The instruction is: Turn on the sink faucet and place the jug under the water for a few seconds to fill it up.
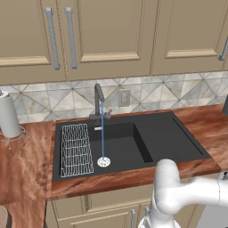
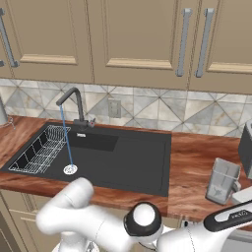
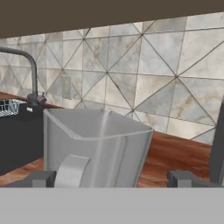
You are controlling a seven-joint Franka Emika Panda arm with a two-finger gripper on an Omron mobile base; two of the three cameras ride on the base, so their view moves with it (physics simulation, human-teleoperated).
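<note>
The jug [image 2: 224,181], a clear greyish glass pitcher, stands upright on the wooden counter to the right of the sink [image 2: 142,167]. In the hand view the jug [image 3: 98,146] is very close, its handle facing the camera. My gripper [image 3: 113,179] is open, with one fingertip on each side of the jug and not closed on it. The sink faucet [image 1: 99,100] [image 2: 74,101] [image 3: 26,70] is running. A thin blue stream of water [image 1: 102,133] [image 2: 67,142] falls to the silver drain [image 1: 103,162] in the black sink [image 1: 169,138].
A wire rack [image 1: 75,149] [image 2: 42,150] lies in the left part of the basin. A white paper-towel roll [image 1: 8,116] stands on the counter at far left. A dark appliance [image 2: 246,147] sits just right of the jug. Tiled wall and cabinets rise behind.
</note>
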